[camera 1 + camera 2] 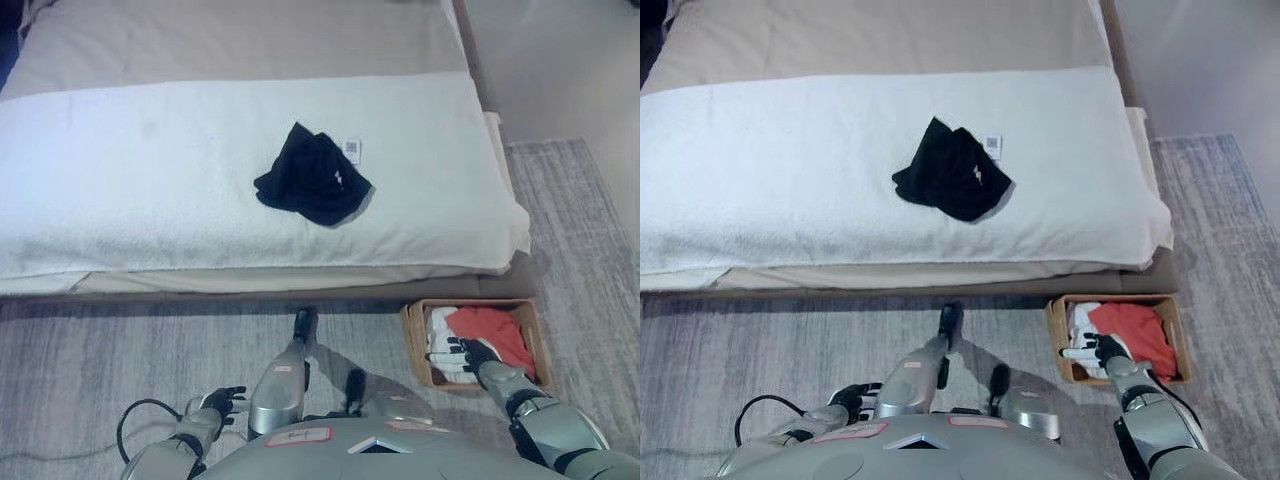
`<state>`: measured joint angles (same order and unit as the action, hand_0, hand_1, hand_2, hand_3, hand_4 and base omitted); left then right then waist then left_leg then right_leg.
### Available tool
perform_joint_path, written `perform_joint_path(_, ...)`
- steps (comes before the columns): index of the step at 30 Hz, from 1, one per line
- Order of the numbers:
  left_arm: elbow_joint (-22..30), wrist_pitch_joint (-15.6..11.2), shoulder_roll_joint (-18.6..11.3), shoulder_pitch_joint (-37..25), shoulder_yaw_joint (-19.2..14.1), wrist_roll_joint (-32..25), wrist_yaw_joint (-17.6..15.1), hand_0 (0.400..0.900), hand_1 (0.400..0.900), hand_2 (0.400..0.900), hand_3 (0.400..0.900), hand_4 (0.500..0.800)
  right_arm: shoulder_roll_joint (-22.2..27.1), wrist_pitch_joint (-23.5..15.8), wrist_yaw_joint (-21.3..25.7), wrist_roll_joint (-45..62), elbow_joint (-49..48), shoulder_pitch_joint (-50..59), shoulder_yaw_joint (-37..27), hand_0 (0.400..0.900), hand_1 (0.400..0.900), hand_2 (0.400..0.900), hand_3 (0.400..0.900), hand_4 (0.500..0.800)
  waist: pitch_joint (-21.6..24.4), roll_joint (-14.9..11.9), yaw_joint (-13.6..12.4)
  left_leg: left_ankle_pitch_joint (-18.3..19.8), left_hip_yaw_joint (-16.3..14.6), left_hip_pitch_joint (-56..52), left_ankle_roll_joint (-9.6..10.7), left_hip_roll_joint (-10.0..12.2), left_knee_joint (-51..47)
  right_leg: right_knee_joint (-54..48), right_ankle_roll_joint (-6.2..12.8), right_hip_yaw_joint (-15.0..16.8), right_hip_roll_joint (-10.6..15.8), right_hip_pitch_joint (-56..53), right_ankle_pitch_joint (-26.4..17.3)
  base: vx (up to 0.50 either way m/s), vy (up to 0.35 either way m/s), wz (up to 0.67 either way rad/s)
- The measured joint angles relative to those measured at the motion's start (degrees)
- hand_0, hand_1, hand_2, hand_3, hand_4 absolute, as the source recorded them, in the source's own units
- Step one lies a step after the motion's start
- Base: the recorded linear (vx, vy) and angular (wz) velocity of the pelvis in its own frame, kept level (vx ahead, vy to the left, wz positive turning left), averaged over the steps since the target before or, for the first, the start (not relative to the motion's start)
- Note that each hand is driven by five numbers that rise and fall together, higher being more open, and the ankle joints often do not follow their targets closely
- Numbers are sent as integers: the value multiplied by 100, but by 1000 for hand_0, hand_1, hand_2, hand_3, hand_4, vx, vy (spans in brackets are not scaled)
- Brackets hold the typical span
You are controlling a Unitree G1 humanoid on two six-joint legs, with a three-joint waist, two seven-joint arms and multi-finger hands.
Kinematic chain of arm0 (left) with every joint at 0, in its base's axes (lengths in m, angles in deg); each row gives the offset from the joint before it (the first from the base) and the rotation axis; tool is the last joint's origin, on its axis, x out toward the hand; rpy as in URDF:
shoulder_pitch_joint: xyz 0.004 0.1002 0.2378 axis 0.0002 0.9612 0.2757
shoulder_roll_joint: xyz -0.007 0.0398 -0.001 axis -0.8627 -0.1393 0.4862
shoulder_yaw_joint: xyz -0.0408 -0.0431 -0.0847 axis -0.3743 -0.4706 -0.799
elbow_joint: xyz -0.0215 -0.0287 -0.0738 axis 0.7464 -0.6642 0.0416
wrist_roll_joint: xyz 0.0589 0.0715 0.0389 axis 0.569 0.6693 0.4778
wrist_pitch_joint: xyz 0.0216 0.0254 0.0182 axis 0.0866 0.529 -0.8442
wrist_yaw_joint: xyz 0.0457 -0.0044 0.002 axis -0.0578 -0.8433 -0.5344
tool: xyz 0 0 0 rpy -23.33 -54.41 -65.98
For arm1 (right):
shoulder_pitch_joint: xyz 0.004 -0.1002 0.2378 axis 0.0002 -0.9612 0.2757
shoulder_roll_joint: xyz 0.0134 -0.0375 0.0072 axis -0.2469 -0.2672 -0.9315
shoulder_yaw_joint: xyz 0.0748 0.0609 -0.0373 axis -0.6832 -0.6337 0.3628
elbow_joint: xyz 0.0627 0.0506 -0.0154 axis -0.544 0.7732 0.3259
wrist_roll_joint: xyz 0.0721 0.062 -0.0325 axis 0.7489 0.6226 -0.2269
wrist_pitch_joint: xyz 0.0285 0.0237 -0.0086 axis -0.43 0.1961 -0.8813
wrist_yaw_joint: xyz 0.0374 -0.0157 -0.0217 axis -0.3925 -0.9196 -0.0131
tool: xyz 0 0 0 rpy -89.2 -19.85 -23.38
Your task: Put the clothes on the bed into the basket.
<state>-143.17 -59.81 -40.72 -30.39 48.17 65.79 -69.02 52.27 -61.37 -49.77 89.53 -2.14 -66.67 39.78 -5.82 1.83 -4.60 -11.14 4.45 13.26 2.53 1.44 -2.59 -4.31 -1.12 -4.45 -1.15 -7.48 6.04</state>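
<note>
Right hand (468, 352) hovers, fingers spread, over the basket (414, 345) at lower right, red and white clothes (495, 335) already inside. One black garment (312, 175) waits mid-frame on the bed (150, 170).

Your right arm comes in from the lower right with its forearm angled up and inward, and your right hand (466, 352) is held out ahead of the wrist with its fingers spread and fairly straight, white tips pointing to the left. Your left arm is low at the lower left, and your left hand (222, 402) hangs there with its fingers loosely relaxed, gripping nothing.
</note>
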Motion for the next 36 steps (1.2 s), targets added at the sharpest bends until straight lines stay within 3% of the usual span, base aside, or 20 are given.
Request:
perform_joint_path(3,71,-4,-122,-192,72,4,-48,900,900,900,900,800,-111,11,-45,-12,84,-100,-14,900,900,900,900,800,150,-288,2,95,-260,-100,-338,-304,14,778,448,223,370,324,324,310,249,-21)
perform_joint_path(5,196,-34,-212,-330,97,2,-54,900,900,900,900,800,-146,20,-92,-15,75,-111,-60,900,900,900,900,800,173,-333,102,233,-309,-308,-507,-415,-9,2030,701,261,488,781,488,229,261,-7)
perform_joint_path(6,231,-79,-252,-397,164,2,-49,900,900,900,900,800,-162,12,-120,-22,62,-122,-61,900,900,900,900,800,182,-337,155,268,-325,-394,-558,-418,-4,2730,764,279,529,1032,553,226,229,4)
perform_joint_path(7,299,-109,-337,-470,272,1,-51,900,900,900,900,800,-200,10,-127,-24,58,-109,-61,900,900,900,900,800,186,-356,183,433,-326,-506,-744,-462,-23,3475,862,277,596,1376,476,253,212,13)
perform_joint_path(8,371,-109,-375,-511,301,1,-49,900,900,900,900,800,-214,7,-128,-24,65,-128,-61,900,900,900,900,800,197,-387,272,441,-310,-597,-777,-513,-38,3941,900,235,668,1504,451,274,177,21)
perform_joint_path(9,380,-109,-396,-574,309,0,-50,900,900,900,900,800,-209,4,-121,-23,55,-123,-65,900,900,900,900,800,187,-380,293,515,-242,-724,-958,-556,-88,4226,881,239,667,1662,471,286,145,25)
perform_joint_path(12,378,-110,-419,-773,342,1,-35,900,900,900,900,800,-209,8,-131,-6,71,-203,-68,900,900,900,900,800,109,-264,375,574,-114,-998,-1116,-506,-178,3831,853,215,475,1802,472,290,76,25)
perform_joint_path(15,224,-98,-406,-891,290,5,-26,900,900,900,900,800,-210,11,-132,42,67,-226,-66,900,900,900,900,800,-4,-156,546,632,17,-1165,-1135,-482,-202,2372,790,42,477,1884,415,261,-37,39)
perform_joint_path(17,87,-84,-435,-891,214,7,-37,900,900,900,900,800,-232,20,-133,83,61,-240,-71,900,900,900,900,800,-87,-172,608,689,149,-1270,-1072,-499,-206,1344,700,173,512,1945,140,224,-88,38)
perform_joint_path(20,-7,-88,-443,-824,143,7,-42,900,900,900,900,800,-238,35,-125,87,37,-270,-80,900,900,900,900,800,-180,-277,606,791,193,-1383,-941,-521,-206,512,772,261,641,2010,-559,195,-129,31)
perform_joint_path(24,-15,-81,-417,-511,2,10,-49,900,900,900,900,800,-267,59,-123,87,-9,-432,-285,900,900,900,900,800,-115,-452,663,1030,464,-1552,-567,-510,-229,377,757,233,783,1745,-887,251,-204,28)
perform_joint_path(27,-14,-63,-311,-250,-10,13,-30,900,900,900,900,800,-243,98,-120,86,-51,-500,-348,900,900,900,900,800,79,-323,684,1213,452,-1644,-230,-133,-256,109,797,-86,522,1447,-980,226,-220,44)
perform_joint_path(28,-9,-62,-277,-177,-10,46,-24,900,900,900,900,800,-215,103,-119,78,-65,-500,-348,900,900,900,900,800,175,-241,685,1243,437,-1657,-191,38,-237,9,758,-191,390,1314,-1010,126,-209,48)
perform_joint_path(30,-8,-62,-253,-128,-10,86,-19,900,900,900,900,800,-117,94,-108,75,-193,-533,-342,900,900,900,900,800,302,-264,670,1255,441,-1674,40,133,-133,-79,602,-331,292,1239,-1135,60,-160,51)
perform_joint_path(33,135,-74,-176,-170,-12,105,7,900,900,900,900,800,488,118,-91,-24,-1216,-504,-226,900,900,900,900,800,364,-204,691,1326,411,-1450,187,260,95,-92,519,-584,209,1265,-1164,16,-83,19)
perform_joint_path(36,235,-107,-97,-138,-14,118,22,900,900,900,900,800,1610,128,-102,-450,-2181,136,168,900,900,900,900,800,399,-78,773,1327,133,-1228,194,264,121,-89,520,-645,234,1460,-1166,28,-45,-10)
